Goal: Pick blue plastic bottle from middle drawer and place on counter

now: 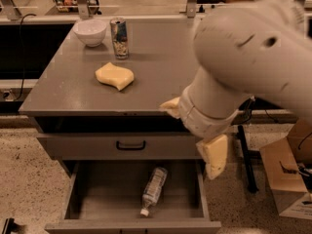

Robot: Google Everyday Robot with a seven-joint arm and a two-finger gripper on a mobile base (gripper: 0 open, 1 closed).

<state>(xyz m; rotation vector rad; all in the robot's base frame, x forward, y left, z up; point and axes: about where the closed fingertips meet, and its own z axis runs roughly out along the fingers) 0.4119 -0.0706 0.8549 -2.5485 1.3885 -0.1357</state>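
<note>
Low in the open drawer (87, 191), the bottle (153, 189) lies on its side, cap toward the front. Over the drawer's right edge hangs the gripper (192, 133), its yellow fingers (214, 155) spread apart and empty. The bulky arm (253, 57) hides the right side of the counter (161, 67). A sponge (114, 75), can (119, 37) and bowl (90, 31) sit on top.

Cream pincer (192, 139) by grey middle drawer (107, 194)

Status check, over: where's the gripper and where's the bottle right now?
Gripper above middle drawer's right side. Blue plastic bottle lying untouched on drawer floor, cap toward front. Nothing covering it.
</note>
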